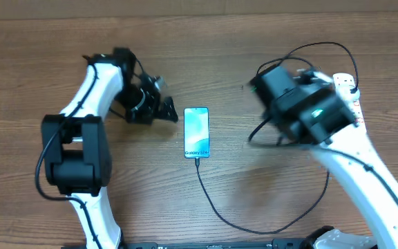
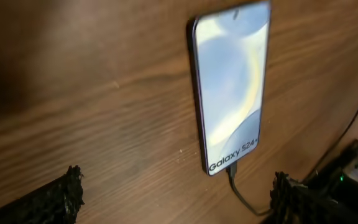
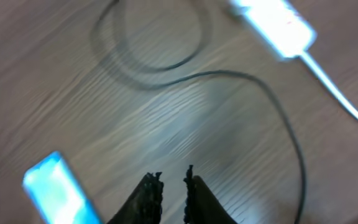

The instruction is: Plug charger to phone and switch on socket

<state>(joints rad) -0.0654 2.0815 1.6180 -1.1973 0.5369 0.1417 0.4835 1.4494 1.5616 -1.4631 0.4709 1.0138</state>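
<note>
The phone [image 1: 196,131] lies flat mid-table with its light blue screen lit, also seen in the left wrist view [image 2: 232,87]. The charger's plug tip [image 2: 232,171] sits at the phone's bottom edge, and its thin black cable [image 1: 220,214] curves away to the right. My left gripper [image 2: 176,186] is open just left of the phone, with nothing between its fingers. My right gripper [image 3: 171,177] hovers over bare wood between the phone [image 3: 55,193] and the socket [image 3: 272,25], fingers nearly together and empty. The right arm [image 1: 302,107] is blurred and partly covers the socket [image 1: 347,93].
The black cable loops in a coil [image 3: 148,37] near the socket and arcs across the wood [image 3: 291,137]. A white cord [image 3: 340,93] runs off from the socket toward the front edge.
</note>
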